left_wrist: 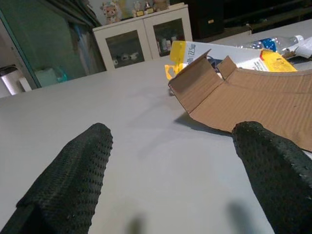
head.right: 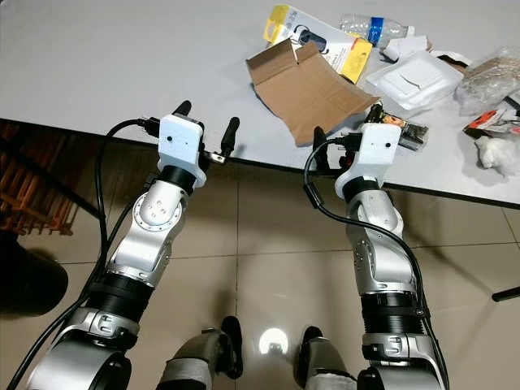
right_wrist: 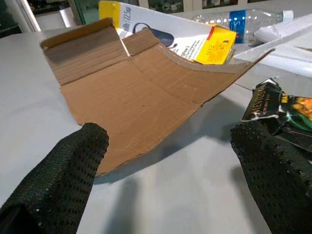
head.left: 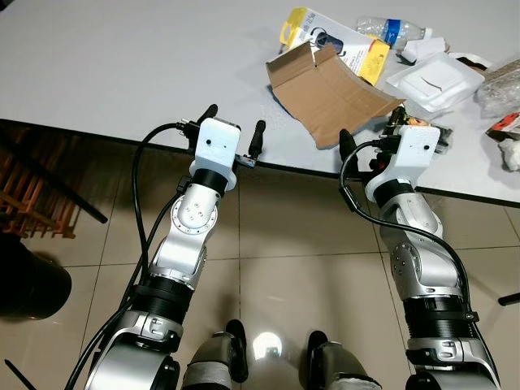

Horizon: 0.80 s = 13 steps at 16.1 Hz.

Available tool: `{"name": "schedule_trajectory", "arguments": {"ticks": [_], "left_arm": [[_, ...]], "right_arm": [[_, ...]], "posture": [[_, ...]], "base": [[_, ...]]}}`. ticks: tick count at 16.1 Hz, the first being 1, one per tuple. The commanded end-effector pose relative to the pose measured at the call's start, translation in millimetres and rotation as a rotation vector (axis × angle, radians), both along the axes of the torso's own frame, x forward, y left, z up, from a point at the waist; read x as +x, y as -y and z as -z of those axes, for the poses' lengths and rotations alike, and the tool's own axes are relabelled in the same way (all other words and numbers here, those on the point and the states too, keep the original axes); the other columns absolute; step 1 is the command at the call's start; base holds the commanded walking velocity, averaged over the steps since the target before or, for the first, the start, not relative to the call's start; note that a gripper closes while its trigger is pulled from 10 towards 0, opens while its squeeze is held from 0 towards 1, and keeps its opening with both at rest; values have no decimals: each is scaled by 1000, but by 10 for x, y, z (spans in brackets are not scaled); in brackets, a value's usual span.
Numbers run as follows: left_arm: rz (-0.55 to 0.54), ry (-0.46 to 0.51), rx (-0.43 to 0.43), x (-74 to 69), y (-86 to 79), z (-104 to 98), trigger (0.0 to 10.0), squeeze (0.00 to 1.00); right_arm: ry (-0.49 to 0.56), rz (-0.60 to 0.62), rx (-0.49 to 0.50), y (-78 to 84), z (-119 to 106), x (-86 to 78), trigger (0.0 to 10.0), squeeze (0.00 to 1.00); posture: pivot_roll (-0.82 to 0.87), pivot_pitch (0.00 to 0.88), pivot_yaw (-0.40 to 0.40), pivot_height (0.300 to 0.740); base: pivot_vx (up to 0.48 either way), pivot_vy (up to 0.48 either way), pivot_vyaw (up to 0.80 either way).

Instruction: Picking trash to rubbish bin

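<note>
While the trash is lying scattered over the white table point(head.left: 122, 65), the robot is standing at the table's near edge with both arms raised, and neither gripper is holding anything. Its right gripper point(right_wrist: 170, 161) is hovering with its two black fingers spread wide, the bent sheet of brown cardboard point(right_wrist: 131, 92) sitting just ahead of one fingertip and a dark snack wrapper point(right_wrist: 282, 109) lying right beside the other; that spread looks set to straddle the cardboard's raised near edge, which would seem the handiest grip, since the sheet is arching off the surface. Beyond the cardboard, farther from the fingers, a yellow and white carton point(head.left: 333, 41), a crushed plastic bottle point(head.left: 390, 31) and a white foam container point(head.left: 435, 81) are waiting, with a clear bag point(head.right: 491, 69) and a crumpled tissue point(head.right: 493, 152) out past the gripper's far side. Its left gripper point(left_wrist: 170, 170) is also being held wide open over bare tabletop, the cardboard well ahead of it and off toward the right arm, so it appears to be standing by rather than reaching. A dark rounded object point(head.left: 28, 284) on the tiled floor point(head.left: 276, 244), off beyond the left arm, may be the rubbish bin, though that is hard to tell.
</note>
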<state>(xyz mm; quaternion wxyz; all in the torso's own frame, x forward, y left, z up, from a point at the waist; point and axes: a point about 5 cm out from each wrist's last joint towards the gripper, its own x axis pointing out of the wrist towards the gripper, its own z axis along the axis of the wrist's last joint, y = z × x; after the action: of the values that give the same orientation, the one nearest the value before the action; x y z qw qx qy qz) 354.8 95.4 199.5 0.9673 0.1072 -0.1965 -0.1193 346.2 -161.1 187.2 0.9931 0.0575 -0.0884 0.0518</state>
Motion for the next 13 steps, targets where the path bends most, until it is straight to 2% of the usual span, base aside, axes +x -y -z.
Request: {"name": "schedule_trajectory", "arguments": {"ticks": [1,11,13], "left_arm": [[-1,-12,-6,-18,-10,25,10000,0],[-10,0,13,-14,-17,12,10000,0],[-11,1,17,-14,-12,10,10000,0]], "right_arm": [[-12,2,3,1,39,-19,10000,0],[-13,2,6,-8,40,-14,10000,0],[-13,3,6,-6,42,-17,10000,0]], "posture": [[71,296,62,740],[70,297,65,740],[71,296,64,740]], "base": [[0,0,0],[0,0,0],[0,-255,0]]}}
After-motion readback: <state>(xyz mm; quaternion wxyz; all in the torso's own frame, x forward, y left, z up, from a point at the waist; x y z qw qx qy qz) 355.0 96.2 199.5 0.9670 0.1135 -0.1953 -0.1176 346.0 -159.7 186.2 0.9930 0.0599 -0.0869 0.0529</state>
